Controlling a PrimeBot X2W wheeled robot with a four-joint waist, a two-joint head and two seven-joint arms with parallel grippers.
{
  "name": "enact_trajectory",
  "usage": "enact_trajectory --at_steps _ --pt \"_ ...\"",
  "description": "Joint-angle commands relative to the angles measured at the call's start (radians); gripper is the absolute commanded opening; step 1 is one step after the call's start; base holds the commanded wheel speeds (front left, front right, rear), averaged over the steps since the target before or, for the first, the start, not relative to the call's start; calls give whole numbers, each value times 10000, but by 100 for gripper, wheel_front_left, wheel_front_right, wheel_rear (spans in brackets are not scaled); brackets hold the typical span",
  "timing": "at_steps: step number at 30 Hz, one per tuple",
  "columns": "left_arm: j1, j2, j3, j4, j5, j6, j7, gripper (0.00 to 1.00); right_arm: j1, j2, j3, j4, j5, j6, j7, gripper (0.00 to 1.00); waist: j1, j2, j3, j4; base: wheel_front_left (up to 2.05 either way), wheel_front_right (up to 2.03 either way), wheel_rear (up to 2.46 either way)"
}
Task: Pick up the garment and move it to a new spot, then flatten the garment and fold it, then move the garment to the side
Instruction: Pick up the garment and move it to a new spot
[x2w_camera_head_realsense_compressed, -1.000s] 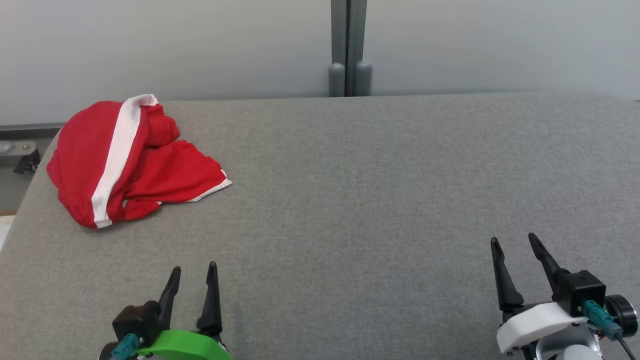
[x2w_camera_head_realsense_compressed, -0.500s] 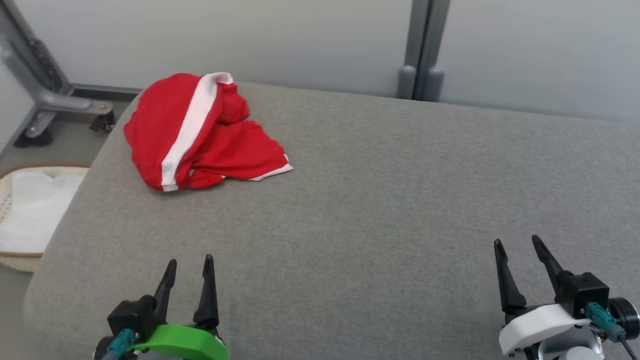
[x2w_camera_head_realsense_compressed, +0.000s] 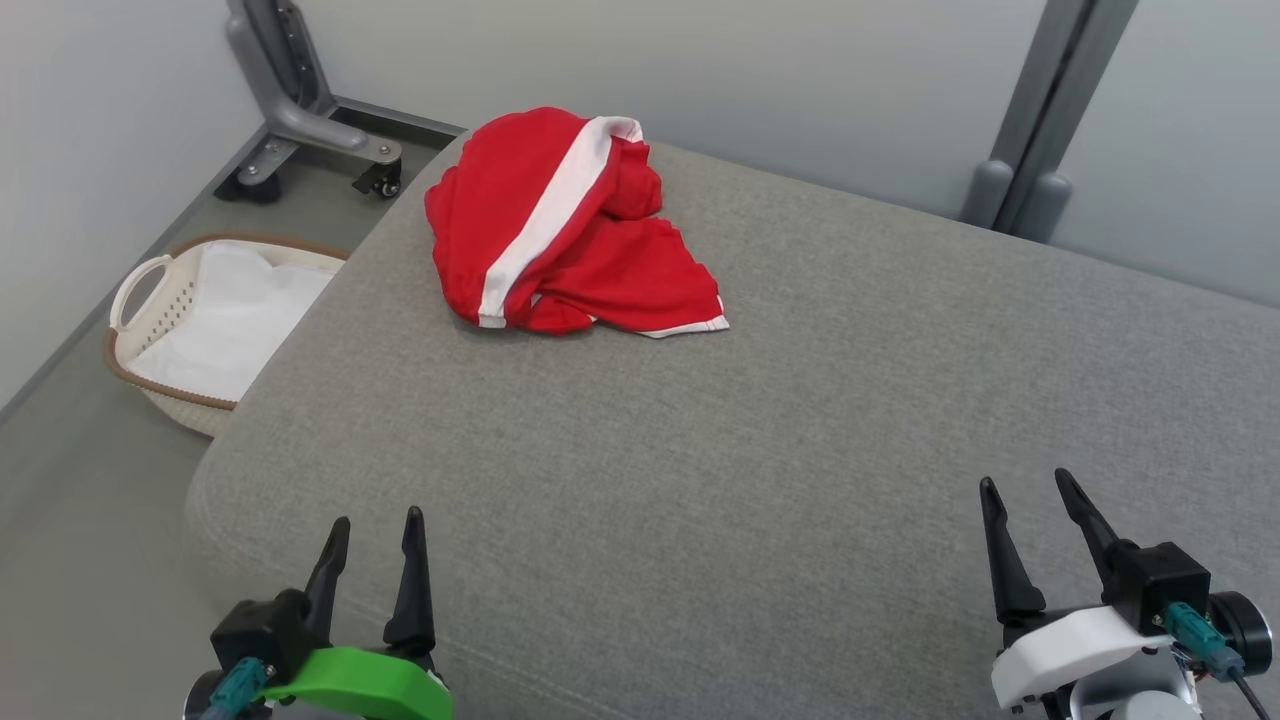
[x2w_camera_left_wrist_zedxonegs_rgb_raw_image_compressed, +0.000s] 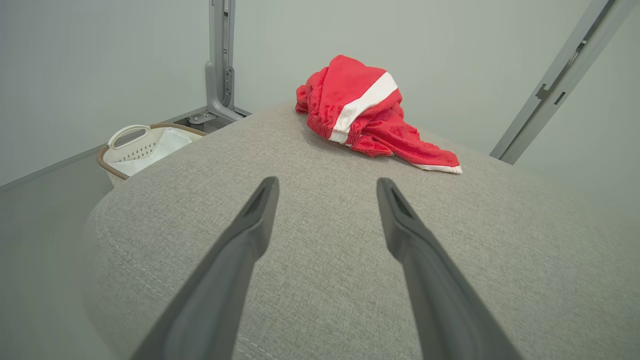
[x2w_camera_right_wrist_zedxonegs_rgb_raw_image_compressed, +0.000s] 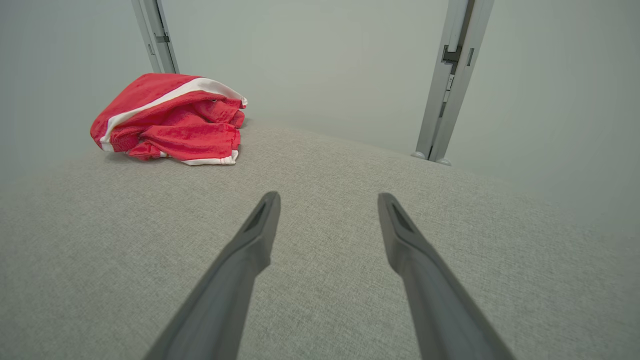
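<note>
A crumpled red garment (x2w_camera_head_realsense_compressed: 570, 235) with a broad white stripe lies bunched at the far left corner of the grey padded table (x2w_camera_head_realsense_compressed: 800, 420). It also shows ahead in the left wrist view (x2w_camera_left_wrist_zedxonegs_rgb_raw_image_compressed: 365, 112) and at the upper left of the right wrist view (x2w_camera_right_wrist_zedxonegs_rgb_raw_image_compressed: 170, 117). My left gripper (x2w_camera_head_realsense_compressed: 375, 525) hovers open over the table's near left edge, well short of the garment, nothing between its fingers. My right gripper (x2w_camera_head_realsense_compressed: 1025, 485) stands open at the near right, far from the garment and likewise empty.
A cream laundry basket (x2w_camera_head_realsense_compressed: 150, 295) with white cloth inside sits on the floor left of the table, also in the left wrist view (x2w_camera_left_wrist_zedxonegs_rgb_raw_image_compressed: 130, 145). A grey wheeled frame (x2w_camera_head_realsense_compressed: 300, 120) stands behind it. A grey post (x2w_camera_head_realsense_compressed: 1040, 150) rises against the back wall.
The head camera has turned left, so the garment now sits nearer the picture's middle and the basket and floor have come into view. Both grippers stay open.
</note>
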Motion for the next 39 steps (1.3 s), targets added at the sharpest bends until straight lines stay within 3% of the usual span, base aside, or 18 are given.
enact_trajectory --at_steps 1,15,21,27,33,39 --pt "49 53 27 -61 103 -42 -10 100 -80 -48 3 13 12 -3 -46 100 0 0 45 167 0 0 0" --pt "-918 53 1003 -1001 163 343 -10 100 -381 -48 -133 -181 -346 -3 -46 100 0 0 687 -250 0 0 0" --pt "-2633 767 1787 -1337 511 257 -10 100 -685 -51 -190 -235 -574 -3 -46 100 0 0 1082 -688 0 0 0" --pt "-4764 2013 2001 -551 419 123 520 100 -939 -51 -92 -338 -914 -3 -46 100 0 0 1661 -1273 0 0 0" --pt "-6442 2537 1650 1017 54 23 1210 100 -1265 -50 -137 -534 -1318 -3 -46 100 0 0 2449 -1743 0 0 0" --pt "-7397 2864 457 2551 -508 -54 1973 100 -1588 -50 -35 -634 -1694 -3 -46 100 0 0 3200 -2147 0 0 0"
